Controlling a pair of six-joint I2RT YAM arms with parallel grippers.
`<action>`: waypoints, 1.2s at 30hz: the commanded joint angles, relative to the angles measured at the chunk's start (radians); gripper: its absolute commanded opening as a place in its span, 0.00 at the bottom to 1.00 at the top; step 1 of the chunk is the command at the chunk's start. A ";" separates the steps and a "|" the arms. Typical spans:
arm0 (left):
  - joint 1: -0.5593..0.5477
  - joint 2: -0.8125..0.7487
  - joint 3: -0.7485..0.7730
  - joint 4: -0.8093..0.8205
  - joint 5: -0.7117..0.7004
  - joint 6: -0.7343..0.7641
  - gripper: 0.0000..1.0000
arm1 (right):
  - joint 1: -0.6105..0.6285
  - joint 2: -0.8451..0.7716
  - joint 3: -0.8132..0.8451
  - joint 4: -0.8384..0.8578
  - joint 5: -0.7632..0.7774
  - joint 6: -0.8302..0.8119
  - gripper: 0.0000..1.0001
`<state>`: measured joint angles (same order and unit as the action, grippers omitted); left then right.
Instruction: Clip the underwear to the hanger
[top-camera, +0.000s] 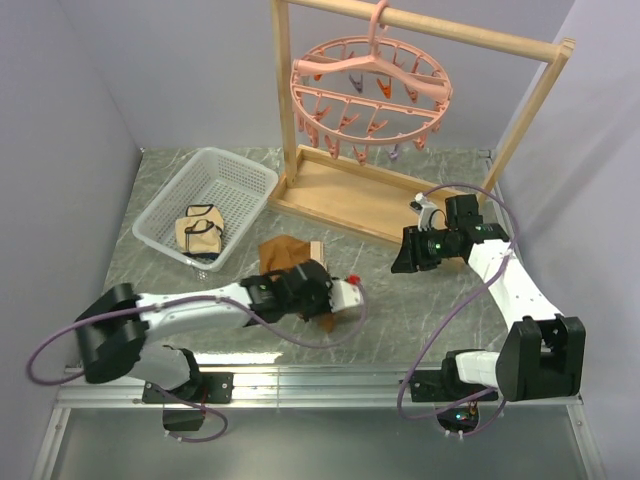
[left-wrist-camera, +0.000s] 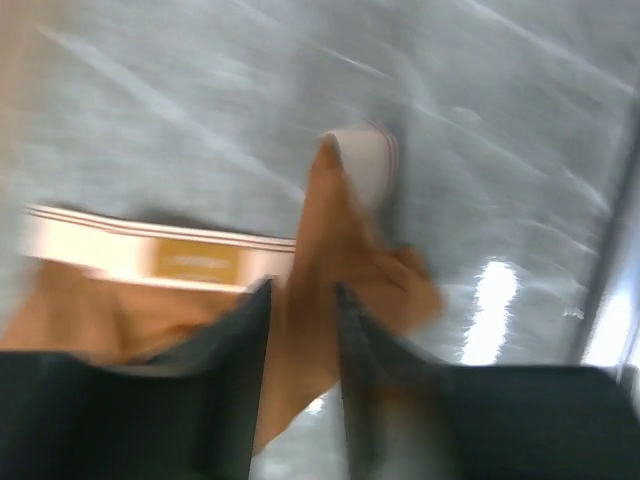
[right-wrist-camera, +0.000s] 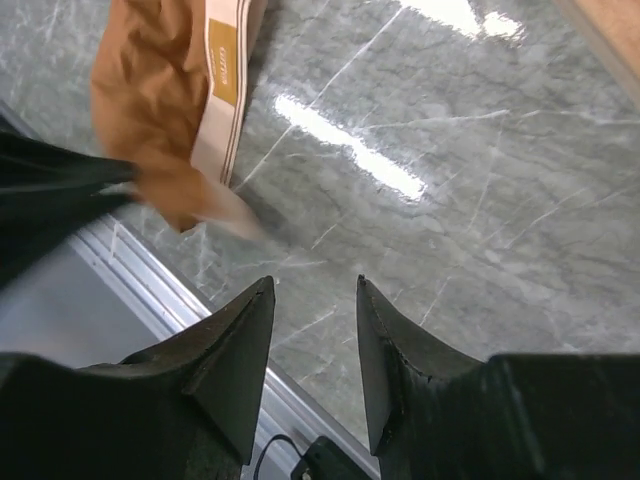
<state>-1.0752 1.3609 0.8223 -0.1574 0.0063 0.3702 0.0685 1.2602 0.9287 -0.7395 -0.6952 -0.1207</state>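
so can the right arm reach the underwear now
Probably yes: only bare table lies between the open right end effector and the underwear, and the left end effector has let go of it.

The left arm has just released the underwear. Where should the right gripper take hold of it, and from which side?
Probably the tan waistband of the underwear, approached from the right arm's own side. The band is a flat, firmer-looking edge turned toward the open right gripper. It also lies clear of the left gripper, which has just released the brown cloth.
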 joint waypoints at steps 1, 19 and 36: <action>-0.048 0.111 0.090 -0.023 0.036 -0.141 0.41 | -0.004 -0.007 0.041 -0.026 -0.049 0.019 0.46; 0.350 0.349 0.532 -0.373 0.231 -0.024 0.71 | 0.020 0.059 0.035 -0.061 -0.164 -0.023 0.42; 0.437 0.736 0.756 -0.400 0.219 0.111 0.64 | 0.381 0.030 0.006 0.006 0.187 -0.373 0.48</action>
<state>-0.6361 2.0876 1.5604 -0.5705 0.2195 0.4385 0.4301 1.3251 0.9302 -0.7708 -0.5571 -0.3893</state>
